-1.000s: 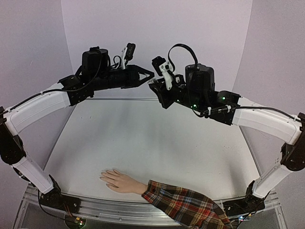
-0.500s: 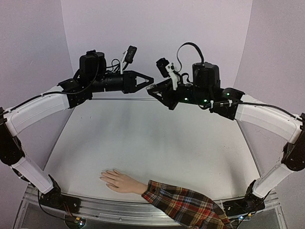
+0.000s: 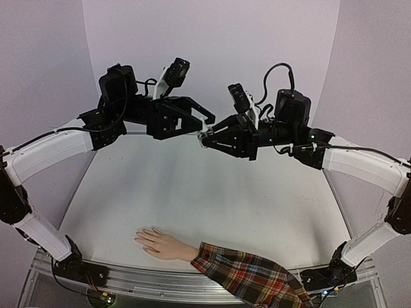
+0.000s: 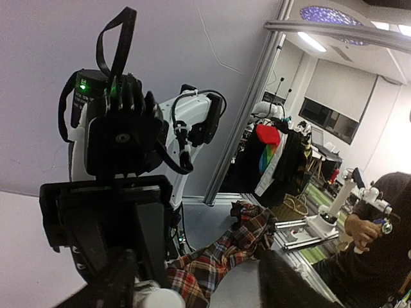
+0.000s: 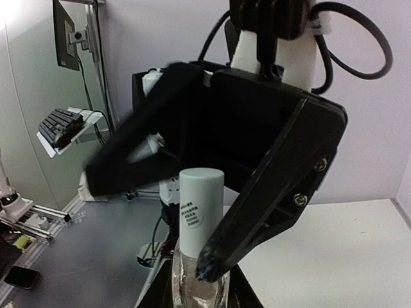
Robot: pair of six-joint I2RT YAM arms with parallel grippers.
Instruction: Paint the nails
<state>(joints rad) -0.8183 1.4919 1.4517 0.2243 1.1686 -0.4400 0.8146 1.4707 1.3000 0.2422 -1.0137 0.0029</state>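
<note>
High over the back of the table my right gripper (image 3: 205, 137) is shut on the clear body of a small bottle (image 5: 196, 282) with a white cap (image 5: 201, 205). My left gripper (image 3: 204, 124) faces it, open, one finger (image 5: 270, 192) on each side of the cap. From the left wrist the cap (image 4: 154, 298) shows low between my fingers, near my left gripper (image 4: 205, 289). The beige mannequin hand (image 3: 162, 244) lies flat near the front edge, fingers pointing left. Its nails (image 3: 137, 239) are too small to make out.
The red plaid sleeve (image 3: 250, 279) trails off the front right edge of the white table (image 3: 205, 192). Both forearms arch in from the sides, and lilac walls close the back and sides.
My left jaws have gone from shut to open. The right gripper has shifted right and a little lower, and it now points level at the left one.
</note>
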